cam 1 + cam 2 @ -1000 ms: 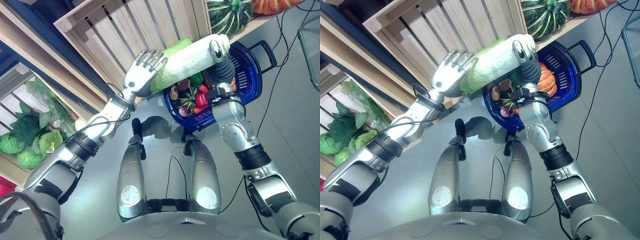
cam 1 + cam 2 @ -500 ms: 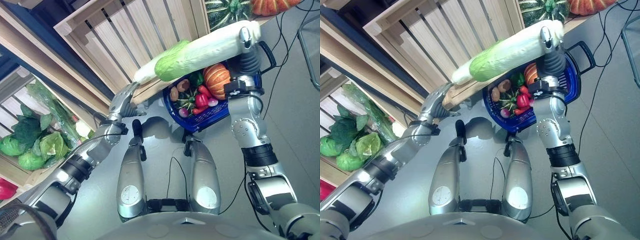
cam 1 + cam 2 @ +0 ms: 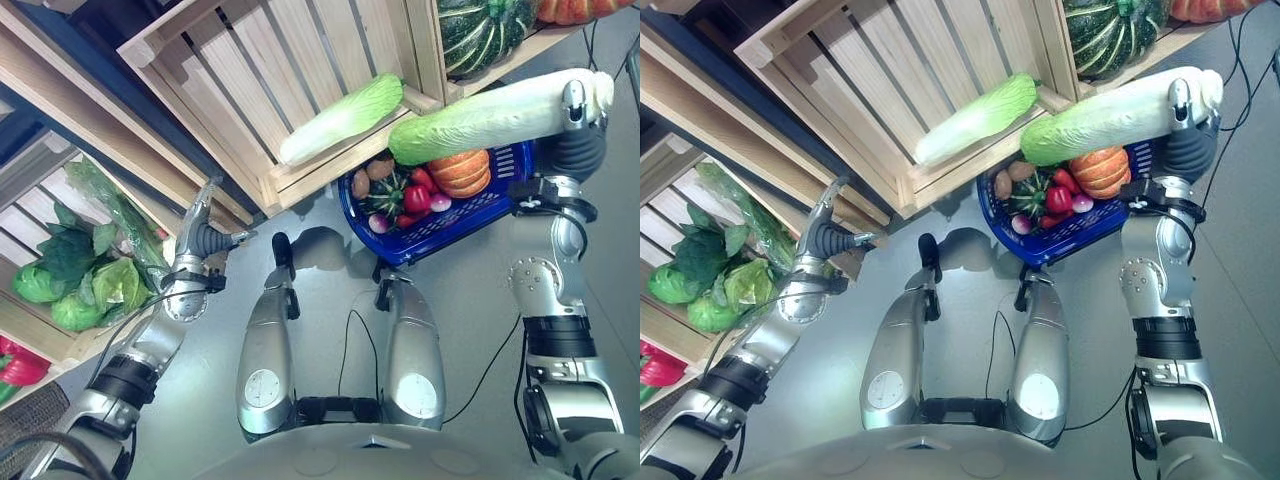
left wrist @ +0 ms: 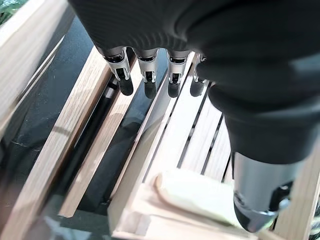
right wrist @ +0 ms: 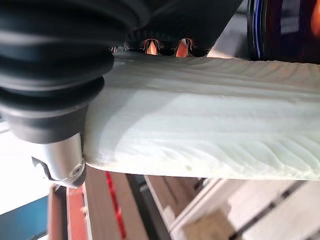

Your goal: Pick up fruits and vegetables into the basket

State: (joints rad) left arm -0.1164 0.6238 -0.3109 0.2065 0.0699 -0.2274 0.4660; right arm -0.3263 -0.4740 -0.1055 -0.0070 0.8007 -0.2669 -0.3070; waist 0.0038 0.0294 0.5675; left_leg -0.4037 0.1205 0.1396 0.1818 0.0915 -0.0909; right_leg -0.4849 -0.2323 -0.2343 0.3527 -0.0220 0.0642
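My right hand point(image 3: 574, 122) is shut on the white end of a long napa cabbage point(image 3: 480, 116), held level above the blue basket point(image 3: 500, 170); its pale ribbed stalk point(image 5: 210, 125) is pinched under my thumb. The basket on the floor holds an orange pumpkin point(image 3: 459, 172), red peppers point(image 3: 417, 196) and other vegetables. A second napa cabbage point(image 3: 340, 118) lies in the slatted wooden crate point(image 3: 250, 80). My left hand point(image 3: 198, 240) hangs lower at the left with relaxed fingers point(image 4: 145, 75), holding nothing, in front of the crate's slats.
Leafy greens point(image 3: 70, 280) fill a lower crate at the left. A striped green squash point(image 3: 480, 30) and an orange pumpkin point(image 3: 575, 8) sit on the shelf above the basket. Grey floor lies to the right of the basket.
My left hand let go of the cabbage's leafy end and dropped down to the left. My right hand carried the cabbage right, over the basket. The camera view shifted slightly.
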